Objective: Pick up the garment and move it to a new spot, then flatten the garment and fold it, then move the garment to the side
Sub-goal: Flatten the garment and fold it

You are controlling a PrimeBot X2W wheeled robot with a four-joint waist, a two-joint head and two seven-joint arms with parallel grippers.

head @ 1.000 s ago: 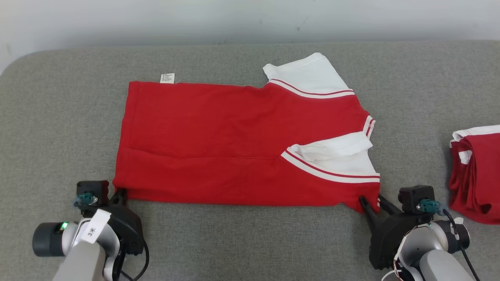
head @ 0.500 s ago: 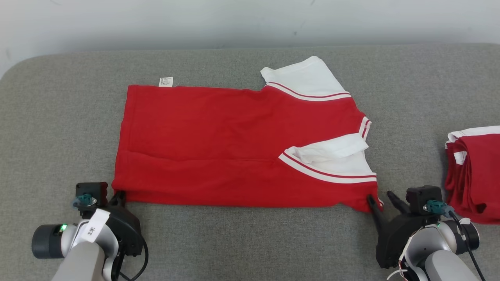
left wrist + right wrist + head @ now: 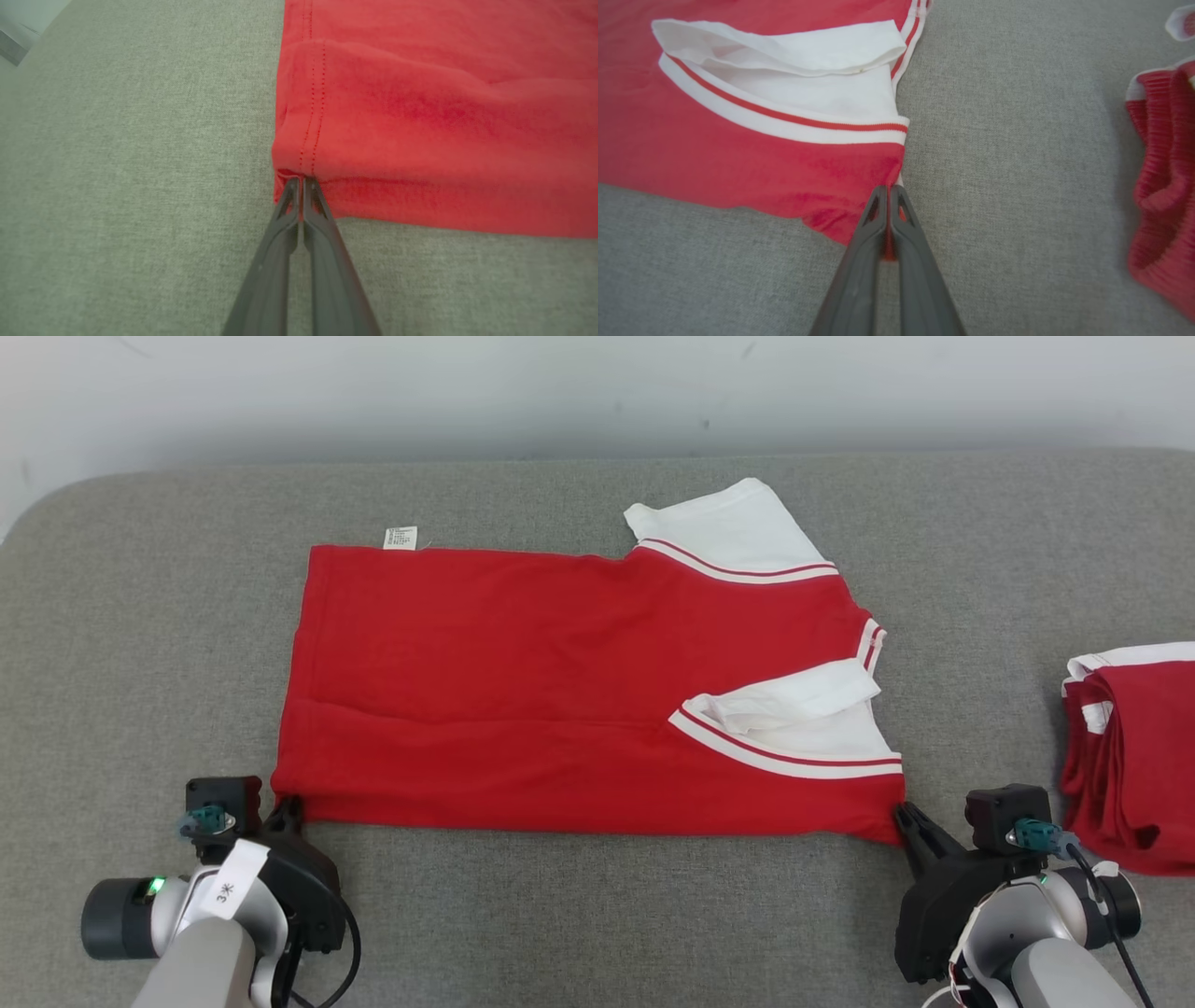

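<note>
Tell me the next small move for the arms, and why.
Probably pull the near right corner a little toward the near side, to straighten the garment, while the left gripper holds its corner still: the left gripper and the right gripper are each shut on a near corner of the red garment, which lies flat.

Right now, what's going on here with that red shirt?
A two-armed robot is working on a red and white shirt spread out on a grey surface. Its left hand is shut on the shirt's near left corner, and its right hand is shut on the near right corner, just below the sleeve that lies folded in over the body. The shirt has not been lifted. A pile of red garments sits off to the right.
</note>
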